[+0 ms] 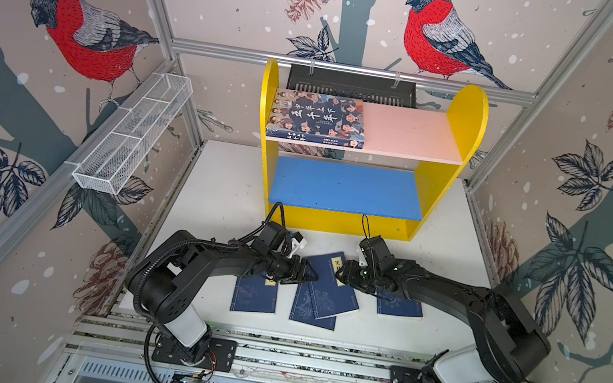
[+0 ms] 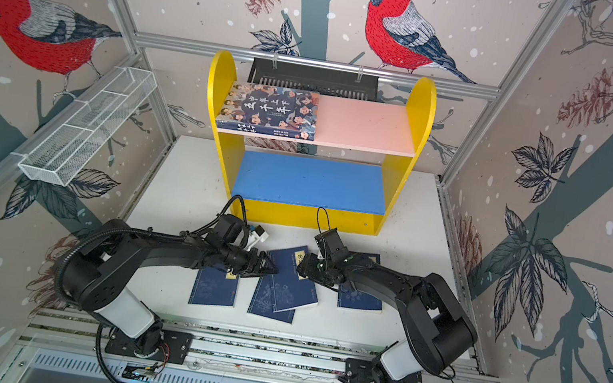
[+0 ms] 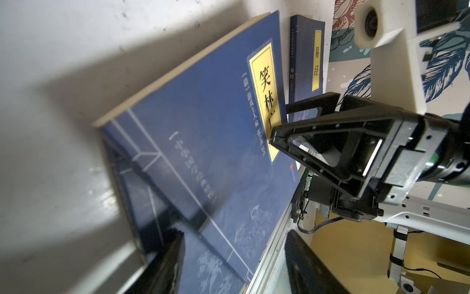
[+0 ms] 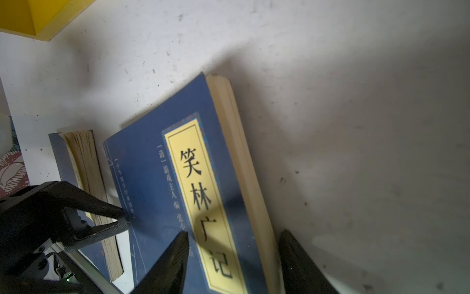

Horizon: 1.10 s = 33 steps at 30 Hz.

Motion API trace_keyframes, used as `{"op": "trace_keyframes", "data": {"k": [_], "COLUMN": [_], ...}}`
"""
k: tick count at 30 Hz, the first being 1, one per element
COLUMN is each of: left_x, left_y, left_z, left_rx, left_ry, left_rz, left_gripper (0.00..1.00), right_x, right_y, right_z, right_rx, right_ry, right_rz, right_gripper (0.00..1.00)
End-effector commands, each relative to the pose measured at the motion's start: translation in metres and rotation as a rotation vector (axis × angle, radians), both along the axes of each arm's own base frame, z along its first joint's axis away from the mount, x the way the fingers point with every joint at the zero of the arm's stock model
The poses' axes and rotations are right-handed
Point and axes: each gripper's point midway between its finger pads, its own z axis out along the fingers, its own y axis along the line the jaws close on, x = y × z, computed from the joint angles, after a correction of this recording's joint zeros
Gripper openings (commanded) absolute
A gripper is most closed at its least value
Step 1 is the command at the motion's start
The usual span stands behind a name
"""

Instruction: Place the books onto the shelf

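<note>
Left claw (image 1: 308, 275) and right claw (image 1: 339, 275) face each other, both with jaws apart and holding nothing. Between them is one thin navy-blue paperback book with a yellow title label (image 1: 331, 289), and its page edge shows between the right fingers (image 4: 175, 257). This book rests tilted on a second navy book (image 1: 307, 315). A third navy book (image 1: 253, 295) and a fourth navy book (image 1: 399, 306) lie flat on either side, so four are on the scuffed white tabletop (image 1: 221, 186). One thicker book with a cartoon cover (image 1: 317, 118) lies on the pink upper board of the yellow two-tier shelf (image 1: 466, 114). Bird-patterned wallpaper (image 1: 82, 33) covers the walls.
</note>
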Motion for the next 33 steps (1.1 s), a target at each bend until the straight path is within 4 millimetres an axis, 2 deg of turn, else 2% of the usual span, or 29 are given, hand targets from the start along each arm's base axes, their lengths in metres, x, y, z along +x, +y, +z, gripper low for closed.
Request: {"op": "trace_keyframes", "data": {"k": [1, 7, 14, 20, 33], "left_x": [0.003, 0.006, 0.006, 0.003, -0.001], "left_y": [-0.005, -0.007, -0.007, 0.001, 0.008], "left_z": [0.003, 0.002, 0.014, 0.007, -0.002], "left_rx": [-0.018, -0.022, -0.045, 0.005, 0.041], "left_ry": [-0.010, -0.002, -0.033, -0.035, -0.031], "left_rz": [-0.012, -0.013, -0.007, 0.013, 0.036], "left_gripper": [0.64, 0.64, 0.67, 0.68, 0.67], "right_x": [-0.001, -0.002, 0.000, 0.001, -0.010], "right_y": [0.005, 0.007, 0.004, -0.005, -0.016], "right_z": [0.002, 0.005, 0.004, 0.006, 0.027], "right_rx": [0.022, 0.049, 0.056, 0.029, 0.059], "right_ry": [-0.006, -0.014, -0.012, -0.011, -0.047], "right_rz": [0.015, 0.014, -0.011, -0.039, -0.040], "right_gripper": [0.58, 0.58, 0.58, 0.59, 0.61]}}
